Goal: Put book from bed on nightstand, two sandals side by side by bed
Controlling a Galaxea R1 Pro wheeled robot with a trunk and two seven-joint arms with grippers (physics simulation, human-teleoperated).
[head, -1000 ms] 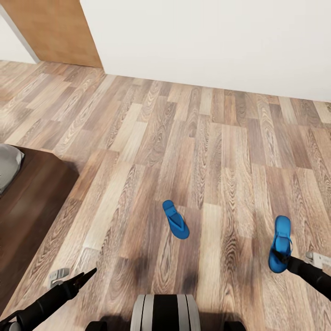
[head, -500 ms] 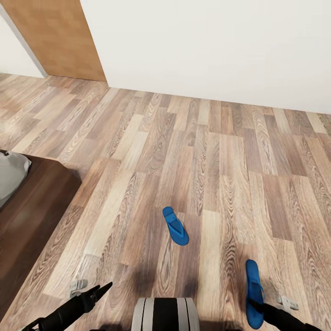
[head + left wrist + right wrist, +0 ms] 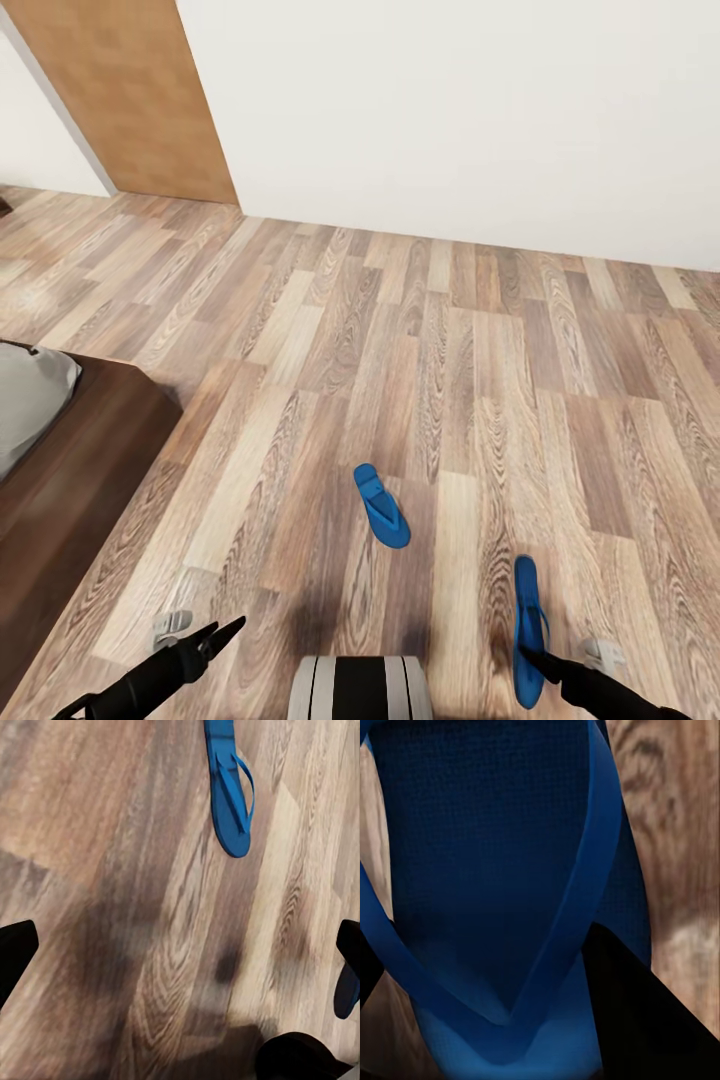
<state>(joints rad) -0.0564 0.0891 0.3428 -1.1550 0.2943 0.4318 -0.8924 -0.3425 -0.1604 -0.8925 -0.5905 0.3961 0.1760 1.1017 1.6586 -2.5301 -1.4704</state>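
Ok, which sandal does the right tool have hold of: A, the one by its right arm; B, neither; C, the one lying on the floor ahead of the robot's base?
A: the right tool grips the right-hand sandal, its fingers closed around the strap in the right wrist view.

Floor: wood planks in mixed browns, strong swirling grain, satin finish with soft blurred shadows.
Wall: plain white, matt, smooth.
Door panel, left of the wall: orange-brown wood, fine grain, matt.
Bed frame: dark brown wood, smooth, faint sheen.
Mattress, on the bed frame: pale grey cloth, soft, matt.
Sandal on the floor: bright blue rubbery foam, matt.
Held sandal: blue, fine woven-looking texture on the sole, smooth strap.
Right pincer: black, matt plastic look.
Left pincer: black, matt.
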